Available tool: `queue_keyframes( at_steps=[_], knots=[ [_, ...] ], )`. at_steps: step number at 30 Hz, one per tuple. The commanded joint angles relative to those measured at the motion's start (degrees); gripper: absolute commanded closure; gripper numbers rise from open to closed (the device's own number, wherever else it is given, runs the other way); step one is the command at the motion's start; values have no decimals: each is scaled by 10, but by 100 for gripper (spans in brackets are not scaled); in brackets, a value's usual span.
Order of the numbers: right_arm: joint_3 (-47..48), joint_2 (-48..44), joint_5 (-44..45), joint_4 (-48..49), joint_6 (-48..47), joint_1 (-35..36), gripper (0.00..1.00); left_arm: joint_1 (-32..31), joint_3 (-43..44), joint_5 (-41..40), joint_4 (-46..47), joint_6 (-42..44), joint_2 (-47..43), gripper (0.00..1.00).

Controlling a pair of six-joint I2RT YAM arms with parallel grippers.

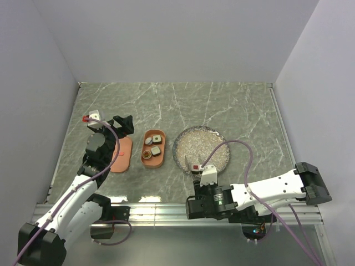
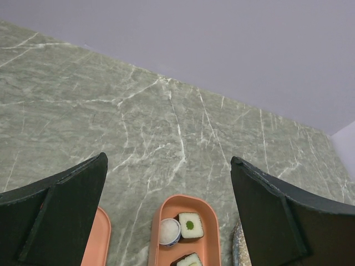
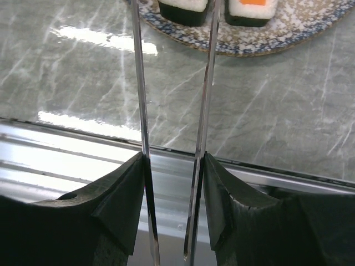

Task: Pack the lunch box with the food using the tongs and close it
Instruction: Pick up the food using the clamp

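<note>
The salmon lunch box [image 1: 162,157] lies open on the marble with several food pieces in it, among them a white square with a green centre [image 2: 190,225] and a round white bit [image 2: 169,230]. Its flat lid [image 1: 121,154] rests just left of it. My left gripper [image 2: 169,160] hovers open above the lid's far end and holds nothing. My right gripper [image 3: 173,166] is closing on the tongs [image 3: 138,83], whose two thin metal arms reach toward the plate's near rim. Two more food pieces, one white [image 3: 183,8] and one with an orange centre [image 3: 252,6], sit there.
The round speckled grey plate [image 1: 213,143] stands right of the lunch box. A metal rail [image 1: 161,210] runs along the table's near edge under the right wrist. Pale walls close in the table on the left, back and right.
</note>
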Motion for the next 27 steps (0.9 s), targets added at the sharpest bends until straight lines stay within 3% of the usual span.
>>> queue_keyframes(
  at_steps=[1, 12, 18, 21, 27],
  knots=[
    [33, 0, 27, -14, 23, 16, 50, 4, 2, 7, 14, -7, -11, 1],
    [1, -37, 7, -28, 59, 17, 50, 7, 0, 11, 11, -9, -22, 1],
    [32, 8, 2, -30, 42, 17, 51, 9, -1, 13, 10, -9, -23, 1],
    [45, 23, 6, -32, 36, 17, 58, 10, -1, 14, 11, -11, -22, 1],
    [69, 17, 36, -55, 20, 13, 63, 11, -2, 16, 13, -11, -21, 1]
  ],
)
